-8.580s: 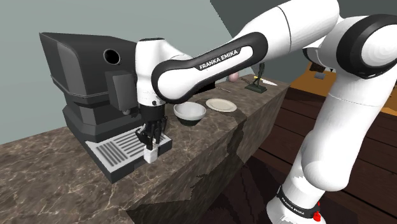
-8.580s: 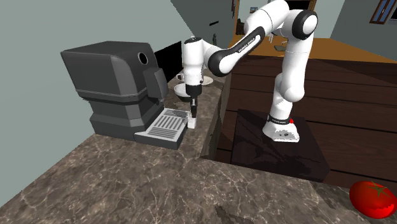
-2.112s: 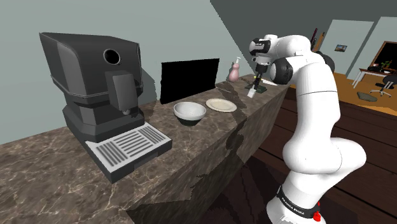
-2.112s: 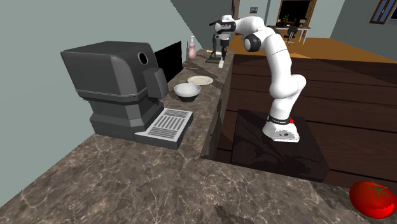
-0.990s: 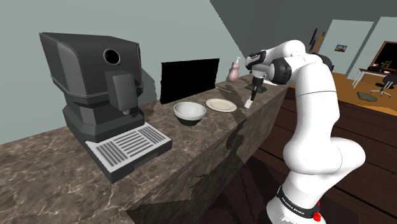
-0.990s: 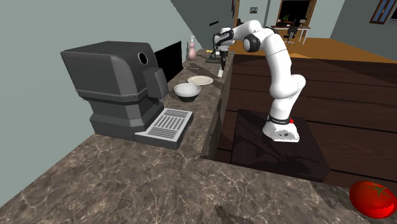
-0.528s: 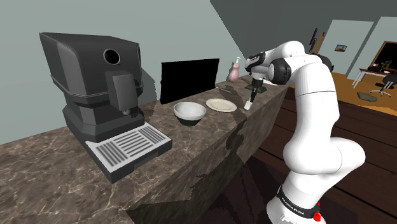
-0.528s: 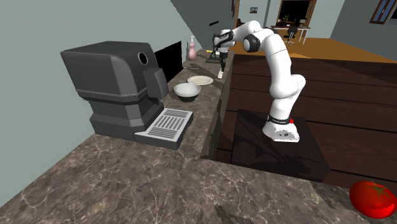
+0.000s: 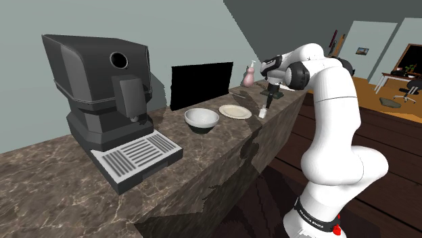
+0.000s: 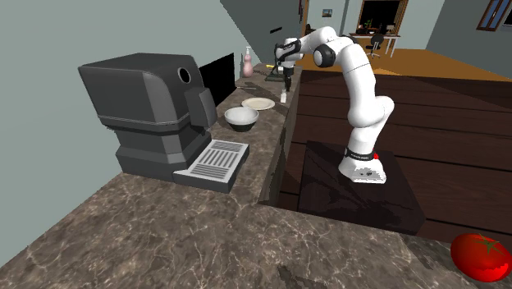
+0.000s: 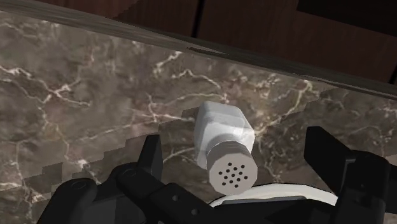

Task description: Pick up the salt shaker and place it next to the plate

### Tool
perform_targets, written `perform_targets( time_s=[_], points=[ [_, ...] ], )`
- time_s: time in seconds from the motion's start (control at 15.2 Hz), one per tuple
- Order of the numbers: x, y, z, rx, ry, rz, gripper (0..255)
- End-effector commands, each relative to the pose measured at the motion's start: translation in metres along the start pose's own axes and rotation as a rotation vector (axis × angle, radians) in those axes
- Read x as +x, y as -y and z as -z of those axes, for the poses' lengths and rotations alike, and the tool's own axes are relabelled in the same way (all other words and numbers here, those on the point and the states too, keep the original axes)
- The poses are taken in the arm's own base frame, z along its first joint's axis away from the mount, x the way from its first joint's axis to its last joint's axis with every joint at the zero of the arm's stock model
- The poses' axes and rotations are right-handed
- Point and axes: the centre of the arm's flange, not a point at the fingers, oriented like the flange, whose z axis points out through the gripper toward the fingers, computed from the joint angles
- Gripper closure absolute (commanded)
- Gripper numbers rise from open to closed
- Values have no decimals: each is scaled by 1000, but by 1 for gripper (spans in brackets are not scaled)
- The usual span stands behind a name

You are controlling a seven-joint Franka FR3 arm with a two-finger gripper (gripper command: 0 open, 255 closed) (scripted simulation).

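Two black jaws are seen spread apart in the wrist view, with the white salt shaker (image 11: 224,141) standing between them and touched by neither. The salt shaker is set on the dark marbled table (image 11: 95,95), just beside the white plate (image 9: 235,111) on the shoulder view's right of it, and the white arm (image 9: 324,88) is bent down over it. A white bowl (image 9: 201,119) and a large grey coffee machine (image 9: 101,81) are placed farther along the table, toward the shoulder view's left.

The gripper (image 10: 287,85) hangs over the shaker (image 10: 284,97), which stands on the surface (image 10: 164,238) just beside the plate (image 10: 258,104); a bowl (image 10: 240,118) sits near the plate.
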Motion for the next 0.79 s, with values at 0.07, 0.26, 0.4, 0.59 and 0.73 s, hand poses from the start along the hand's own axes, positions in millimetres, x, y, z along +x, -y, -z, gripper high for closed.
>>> perform_targets(
  time_s=[0.07,0.26,0.4,0.59,0.73],
  points=[
    [0,0,26,0,0,0,0],
    [0,0,50,0,0,0,0],
    [0,0,50,0,0,0,0],
    [0,0,50,0,0,0,0],
    [0,0,50,0,0,0,0]
  ],
)
